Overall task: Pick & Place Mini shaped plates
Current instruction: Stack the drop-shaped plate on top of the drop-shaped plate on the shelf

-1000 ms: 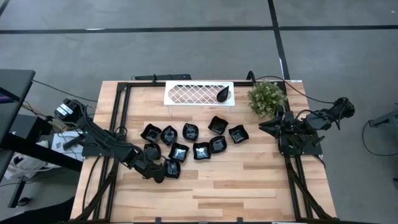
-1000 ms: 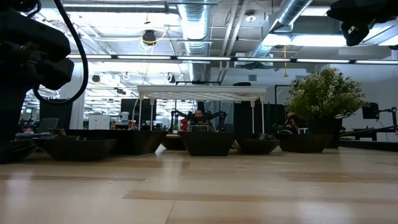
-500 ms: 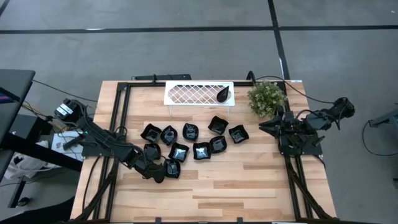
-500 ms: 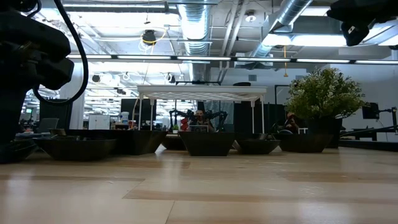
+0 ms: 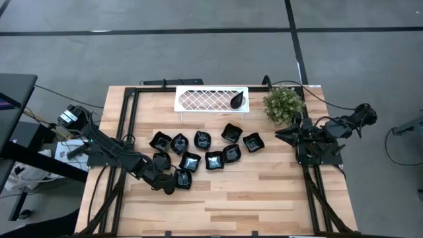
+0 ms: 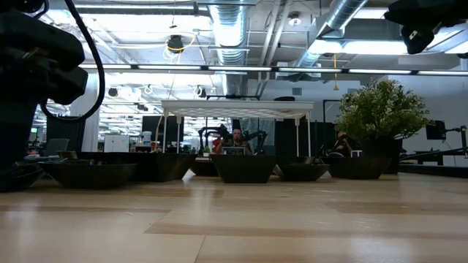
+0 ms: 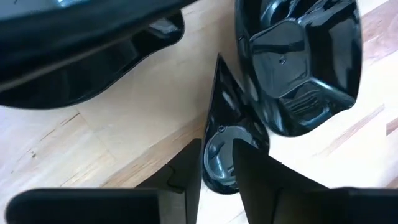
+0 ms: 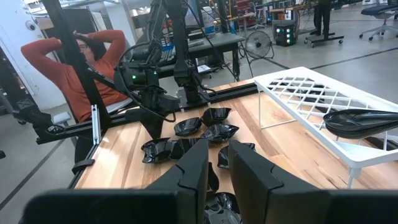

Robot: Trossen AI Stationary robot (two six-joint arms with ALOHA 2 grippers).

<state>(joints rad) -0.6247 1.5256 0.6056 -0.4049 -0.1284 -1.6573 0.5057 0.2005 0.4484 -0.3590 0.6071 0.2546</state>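
A pale wooden counter [image 5: 264,198] carries it all: a cluster of glossy black mini shaped plates [image 5: 205,151] sits across its middle, a white lattice tray [image 5: 201,99] stands on legs at the far edge, and a green plant [image 5: 283,104] sits just beside that tray's right end.

A robotics lab in a large open industrial hall: bare ventilation ducts [image 6: 232,29] and strip lights run along the unfinished ceiling, the floor [image 5: 198,53] is grey concrete marked with dark lines, and more robot arms [image 8: 168,37] on frames stand beyond the wooden worktop [image 5: 264,192], where a seated person [image 8: 74,68] in an orange top leans back
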